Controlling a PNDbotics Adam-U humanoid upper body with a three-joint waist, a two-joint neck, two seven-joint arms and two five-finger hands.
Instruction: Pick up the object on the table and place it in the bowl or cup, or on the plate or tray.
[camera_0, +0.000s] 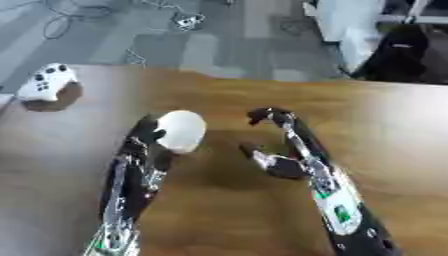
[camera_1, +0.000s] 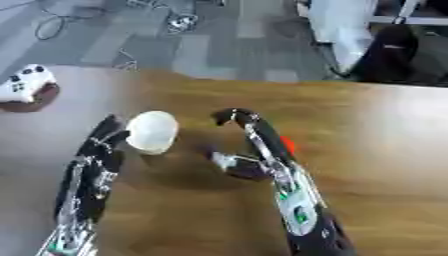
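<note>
1. My left hand (camera_0: 144, 145) reaches up the wooden table (camera_0: 385, 130) from the lower left, its straight fingers lying against the left side of a white cup (camera_0: 181, 130); the fingers are extended, not curled round it.
2. The white cup stands near the table's centre-left, seen from above as a rounded pale shape; whether its mouth faces up or down I cannot tell, and it shows no long axis from here.
3. My right hand (camera_1: 254, 145) sits just right of the cup and apart from it, its long finger arched forward and the thumb (camera_1: 220, 159) spread out toward the left, so the hand stands open with a wide gap.
4. A small red-orange object (camera_1: 287, 145) peeks out from behind my right hand, touching or just beside it; only a sliver of colour shows, so its shape and direction cannot be read.
5. A white game controller (camera_0: 48, 82) rests on a dark brown round stand at the table's far left edge, well apart from both hands.
6. No legible writing or brand shows on anything.
</note>
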